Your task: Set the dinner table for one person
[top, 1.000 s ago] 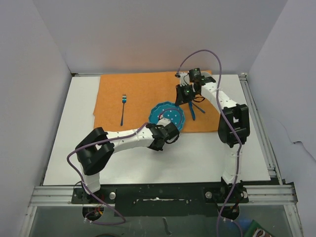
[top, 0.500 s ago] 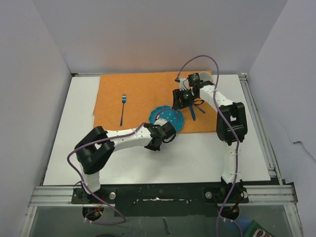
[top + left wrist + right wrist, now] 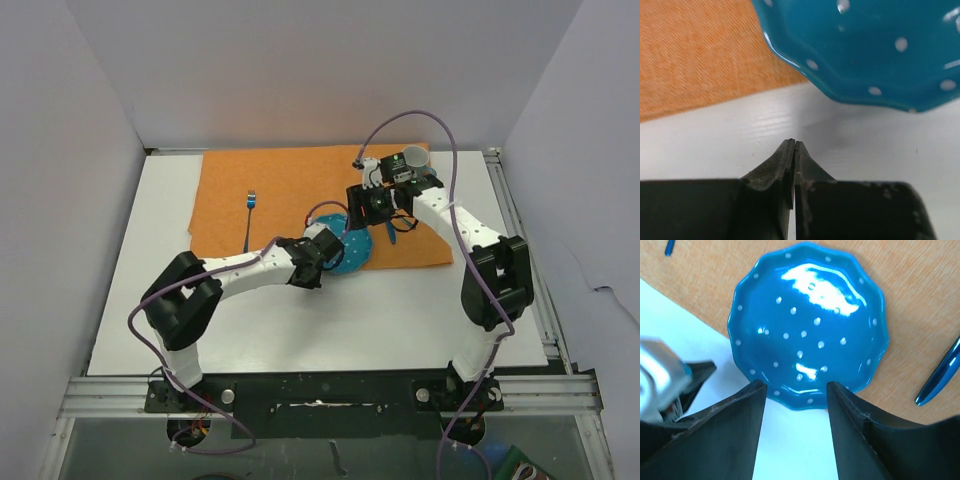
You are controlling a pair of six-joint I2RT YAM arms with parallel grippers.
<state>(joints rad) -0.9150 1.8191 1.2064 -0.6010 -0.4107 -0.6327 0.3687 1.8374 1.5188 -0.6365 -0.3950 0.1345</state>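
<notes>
A teal plate [image 3: 810, 325] with white dots and a wavy rim lies mostly on the orange cloth [image 3: 290, 180], its near edge over the white dinner table [image 3: 400, 310]. In the top view the plate [image 3: 352, 250] is partly hidden by both wrists. My right gripper [image 3: 795, 387] hangs open above the plate's near rim, nothing between its fingers; from above, that gripper [image 3: 358, 222] sits over the plate's far side. My left gripper [image 3: 794, 143] is shut and empty, low over the table just short of the plate [image 3: 865, 50] rim; in the top view this gripper [image 3: 322, 252] is at the plate's left.
A blue fork [image 3: 248, 220] lies on the cloth to the left. Blue utensils [image 3: 395, 228] lie on the cloth right of the plate, and one handle [image 3: 940, 375] shows in the right wrist view. White walls close in the table on three sides.
My right gripper has opened and risen a little above the plate. The left gripper has slid left and farther along the plate's near rim, still shut.
</notes>
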